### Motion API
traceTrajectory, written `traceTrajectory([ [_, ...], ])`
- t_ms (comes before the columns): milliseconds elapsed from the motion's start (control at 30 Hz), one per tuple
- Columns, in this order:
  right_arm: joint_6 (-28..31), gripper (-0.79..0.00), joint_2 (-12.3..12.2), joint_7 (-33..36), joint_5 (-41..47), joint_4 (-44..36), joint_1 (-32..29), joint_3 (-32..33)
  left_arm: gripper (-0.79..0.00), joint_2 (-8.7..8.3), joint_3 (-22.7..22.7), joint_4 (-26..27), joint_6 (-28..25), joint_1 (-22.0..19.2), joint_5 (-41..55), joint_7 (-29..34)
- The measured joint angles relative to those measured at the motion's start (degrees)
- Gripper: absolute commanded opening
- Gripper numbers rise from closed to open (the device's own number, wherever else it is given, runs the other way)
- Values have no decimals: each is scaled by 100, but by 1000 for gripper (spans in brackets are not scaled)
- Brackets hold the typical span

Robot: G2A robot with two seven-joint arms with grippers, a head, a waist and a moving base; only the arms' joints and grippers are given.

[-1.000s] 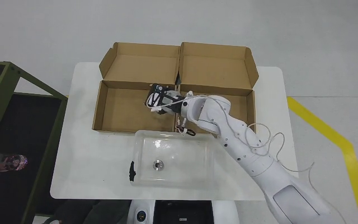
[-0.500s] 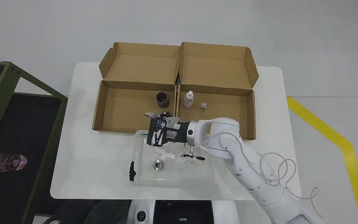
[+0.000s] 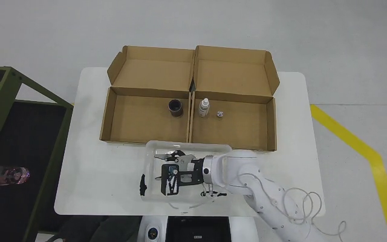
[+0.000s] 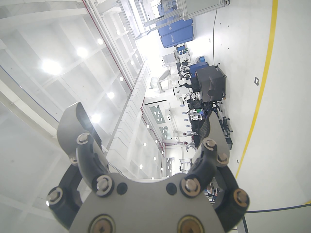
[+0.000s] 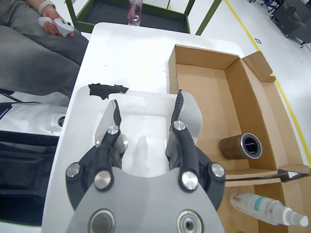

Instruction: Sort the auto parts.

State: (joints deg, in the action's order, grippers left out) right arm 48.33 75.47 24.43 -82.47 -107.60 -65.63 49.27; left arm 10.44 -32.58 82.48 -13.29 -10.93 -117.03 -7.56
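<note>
Right gripper (image 5: pixel 147 112) hangs low over a clear plastic bin (image 5: pixel 150 95), its two fingers spread wide apart with nothing between them. In the top view this arm comes in from the near right corner of the white table (image 3: pixel 103 163) and lies across the bin, which sits at the table's near edge. A scrap of black tape (image 5: pixel 107 89) is stuck on one end of the bin's rim.

Beyond the bin stand two open cardboard boxes, side by side and touching, with their lids folded back. The left box (image 3: pixel 133 118) holds a short brown metal cylinder (image 3: pixel 175 107) with a silver rim, standing on its end near the wall shared with the other box. The right box (image 3: pixel 248 124) holds a small clear spray bottle (image 3: pixel 204 107), standing just across that shared wall from the cylinder, and a small round metal part (image 3: pixel 220 113) just beside the bottle. Bottle and part are apart, not touching.

Left gripper (image 4: pixel 143 124) points up toward the ceiling lights, away from the table, with its fingers wide apart and nothing held.
</note>
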Motion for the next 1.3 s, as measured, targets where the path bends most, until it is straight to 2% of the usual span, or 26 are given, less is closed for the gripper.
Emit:
traceTrajectory([
  [533,121,-391,-130,-181,-570,228,-287,-185,0,0,0,0,0,0,0,0],
  [1167,-32,-354,-112,-280,-884,880,-38,-552,0,0,0,0,0,0,0,0],
  [1300,-84,-376,-86,-287,-868,1040,48,-647,0,0,0,0,0,0,0,0],
])
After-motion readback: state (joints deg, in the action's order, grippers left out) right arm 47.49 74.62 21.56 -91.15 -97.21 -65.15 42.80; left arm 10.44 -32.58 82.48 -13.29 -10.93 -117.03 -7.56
